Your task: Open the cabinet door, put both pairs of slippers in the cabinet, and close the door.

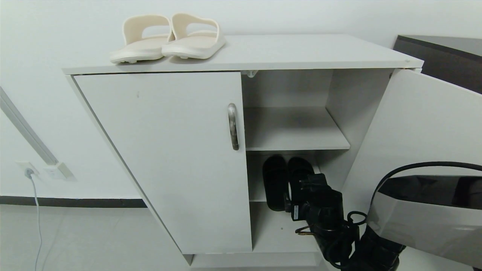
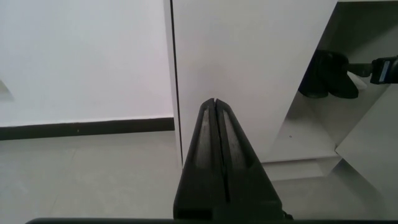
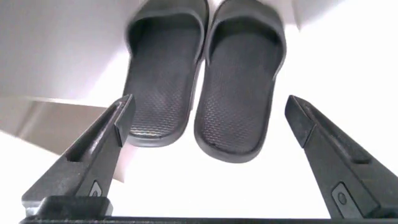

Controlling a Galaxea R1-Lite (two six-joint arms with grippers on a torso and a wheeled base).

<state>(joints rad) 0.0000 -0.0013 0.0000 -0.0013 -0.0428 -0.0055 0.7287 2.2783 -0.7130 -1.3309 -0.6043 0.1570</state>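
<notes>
The black right arm (image 1: 325, 220) carries looped cables (image 1: 356, 221) and a white label (image 1: 295, 212). The left gripper (image 2: 214, 109) and right gripper (image 3: 208, 118) are black.

Black slippers (image 1: 275, 180) partly behind the right tool (image 1: 303, 186); open door (image 1: 414, 124) beyond the frame edge

White cabinet (image 1: 158, 158) standing on a pale floor (image 1: 75, 241). Its top surface (image 1: 301, 51) has a pair of cream slippers (image 1: 169, 39) sitting side by side toward the left end, touching each other. Inside the right half there's an upper shelf (image 1: 293, 130), then a lower shelf (image 1: 255, 190) carrying a pair of black slippers (image 1: 275, 182), lying flat next to each other, toes pointing in. Bottom board (image 1: 275, 229) is under that.
</notes>
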